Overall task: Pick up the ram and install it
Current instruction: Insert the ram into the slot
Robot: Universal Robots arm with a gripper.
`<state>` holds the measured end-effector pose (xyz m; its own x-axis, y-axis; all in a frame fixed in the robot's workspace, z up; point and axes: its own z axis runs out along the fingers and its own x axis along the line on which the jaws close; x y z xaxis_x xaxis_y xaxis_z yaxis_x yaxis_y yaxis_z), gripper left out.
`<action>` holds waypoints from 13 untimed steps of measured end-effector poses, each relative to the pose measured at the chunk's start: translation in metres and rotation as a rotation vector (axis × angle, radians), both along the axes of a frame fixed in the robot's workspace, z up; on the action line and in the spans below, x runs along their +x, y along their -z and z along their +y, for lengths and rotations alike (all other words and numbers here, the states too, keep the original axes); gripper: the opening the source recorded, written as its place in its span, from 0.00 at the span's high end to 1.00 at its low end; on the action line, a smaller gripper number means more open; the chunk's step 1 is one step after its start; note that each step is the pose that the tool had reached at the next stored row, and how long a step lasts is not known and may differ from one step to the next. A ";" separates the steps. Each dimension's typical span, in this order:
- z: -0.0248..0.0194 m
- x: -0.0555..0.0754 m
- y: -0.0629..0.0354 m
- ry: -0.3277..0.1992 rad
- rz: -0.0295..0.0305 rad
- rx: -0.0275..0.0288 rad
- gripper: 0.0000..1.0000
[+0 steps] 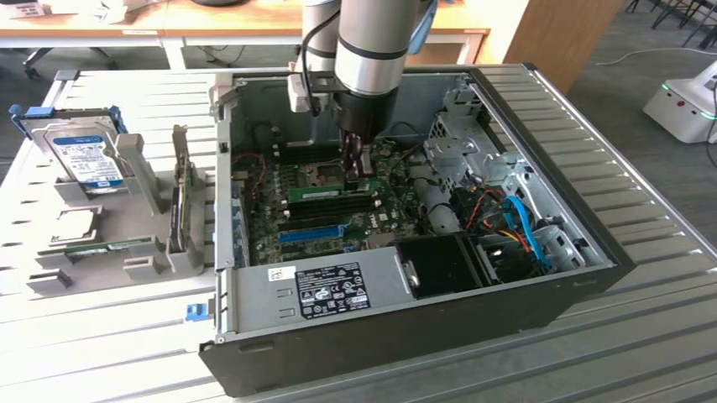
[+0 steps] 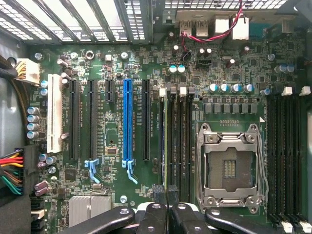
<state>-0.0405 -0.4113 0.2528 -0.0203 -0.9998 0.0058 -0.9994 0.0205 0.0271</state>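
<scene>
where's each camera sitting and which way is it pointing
Exterior view: off the arm, raised beside the open black computer case, looking down into it at a slant; the silver arm and gripper show.
Wrist view: on the wrist, facing straight onto the green motherboard; the gripper shows, jaws shut.
Shared: the motherboard, the long blue plastic slot and the gripper.

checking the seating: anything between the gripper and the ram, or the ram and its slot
Nothing visible. The ram stands edge-up among the black memory slots, and the shut gripper is right over one end, with no cable or part between.
</scene>
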 end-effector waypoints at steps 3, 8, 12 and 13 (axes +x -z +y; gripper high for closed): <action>0.0000 0.001 0.0000 0.000 0.0000 -0.0001 0.88; 0.0000 0.001 0.0002 0.000 0.0000 0.0000 0.88; 0.0000 0.001 0.0033 0.000 -0.0001 0.0002 0.88; 0.0000 0.001 0.0042 0.000 -0.0001 0.0002 0.88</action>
